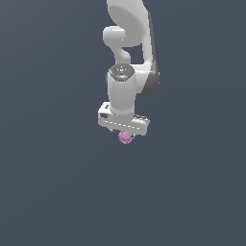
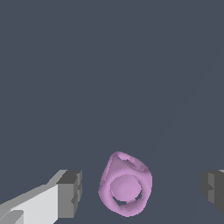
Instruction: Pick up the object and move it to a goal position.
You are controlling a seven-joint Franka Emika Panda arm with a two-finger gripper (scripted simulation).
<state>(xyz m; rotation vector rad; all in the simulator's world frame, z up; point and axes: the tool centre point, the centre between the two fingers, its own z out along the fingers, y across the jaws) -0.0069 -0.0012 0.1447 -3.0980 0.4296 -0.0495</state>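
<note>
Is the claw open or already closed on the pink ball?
Open. In the wrist view the claw has its two fingers apart, with a clear gap on each side of the pink ball; neither touches it.

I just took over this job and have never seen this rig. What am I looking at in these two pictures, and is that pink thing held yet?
The white machine is a single robot arm in a simulator. The exterior view comes from a camera off the arm: it shows the arm reaching down over a plain dark grey surface, with its gripper at the low end and a small pink-purple ball just under it.

The wrist view comes from a camera on the arm's wrist, looking past the gripper. The two grey blocks at the sides are its fingers, and the lumpy ball sits between them. There is a clear gap on each side, so the jaws are open and nothing is held yet. I see nothing else on the surface, and no goal marker shows.
</note>
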